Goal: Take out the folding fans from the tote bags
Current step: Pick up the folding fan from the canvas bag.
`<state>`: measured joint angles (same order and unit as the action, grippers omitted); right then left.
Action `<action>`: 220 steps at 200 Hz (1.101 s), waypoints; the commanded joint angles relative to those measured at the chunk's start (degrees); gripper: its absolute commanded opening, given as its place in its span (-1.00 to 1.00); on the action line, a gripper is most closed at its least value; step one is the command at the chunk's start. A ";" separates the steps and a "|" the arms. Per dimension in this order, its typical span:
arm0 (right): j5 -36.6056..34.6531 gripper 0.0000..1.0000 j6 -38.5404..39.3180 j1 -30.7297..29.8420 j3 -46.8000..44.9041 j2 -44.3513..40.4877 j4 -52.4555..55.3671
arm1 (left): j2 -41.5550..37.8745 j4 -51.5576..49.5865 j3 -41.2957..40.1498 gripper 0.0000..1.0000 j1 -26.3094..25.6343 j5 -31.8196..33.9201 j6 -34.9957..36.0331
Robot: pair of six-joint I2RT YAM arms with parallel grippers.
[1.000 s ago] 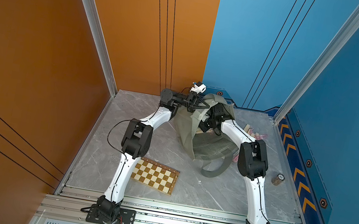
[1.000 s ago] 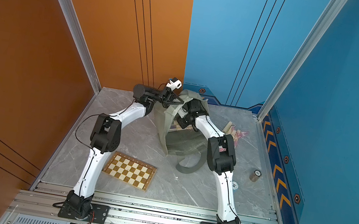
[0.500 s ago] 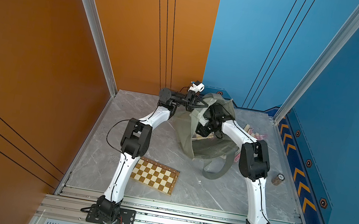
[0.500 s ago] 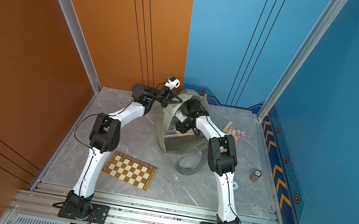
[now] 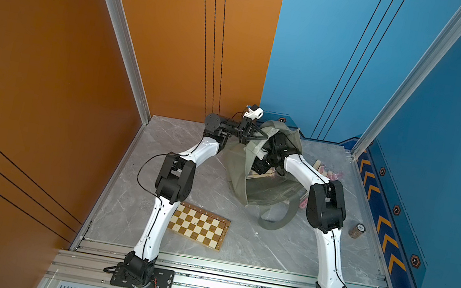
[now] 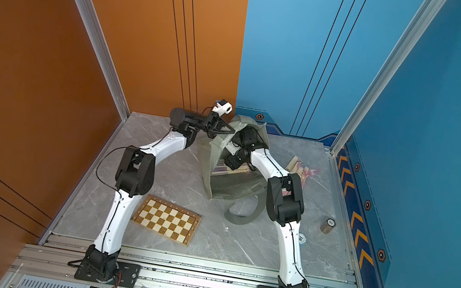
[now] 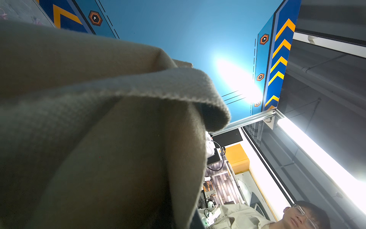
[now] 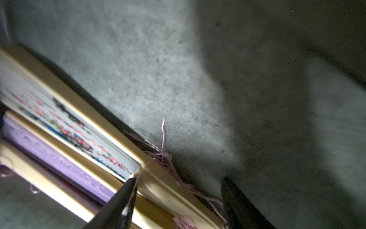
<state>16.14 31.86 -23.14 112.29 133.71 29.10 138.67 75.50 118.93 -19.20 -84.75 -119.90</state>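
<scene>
left gripper (image 5: 262, 137) clamped tight on rim of olive tote bag (image 5: 236, 168), mouth held up off table (image 5: 158, 151). right gripper (image 8: 178, 179) inside bag, jaws wide apart, gripping nothing, straddling ends of stacked folding fans (image 8: 65, 123). more fans (image 5: 327, 171) loose on table near bag.

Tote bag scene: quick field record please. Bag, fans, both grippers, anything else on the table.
tote bag: olive fabric, lying on the table, mouth lifted open
left gripper: shut on the bag's rim, holding it up
right gripper: inside the bag, open, a fan's tasselled end between its jaws
fans in bag: at least three, closed, side by side
fans outside: small pile, right of the bag
other: chessboard, small brown cylinder
</scene>
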 commanded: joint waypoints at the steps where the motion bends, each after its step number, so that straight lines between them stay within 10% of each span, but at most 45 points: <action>1: -3.28 0.50 3.14 -1.20 -1.43 0.38 1.57 | -2.25 2.83 1.07 -1.00 -1.18 -1.50 -3.60; 120: -17.07 0.62 4.88 -2.28 -5.42 3.20 2.11 | -2.57 2.56 0.86 -1.00 -5.03 -0.86 -3.94; 220: -10.27 -0.03 6.02 -0.17 -5.08 1.97 11.41 | -1.84 2.60 1.66 -1.00 -5.14 -1.11 -3.98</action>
<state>5.23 36.40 -24.62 109.16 133.60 29.43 138.67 75.29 118.91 -22.94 -85.78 -119.90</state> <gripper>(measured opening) 0.568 0.065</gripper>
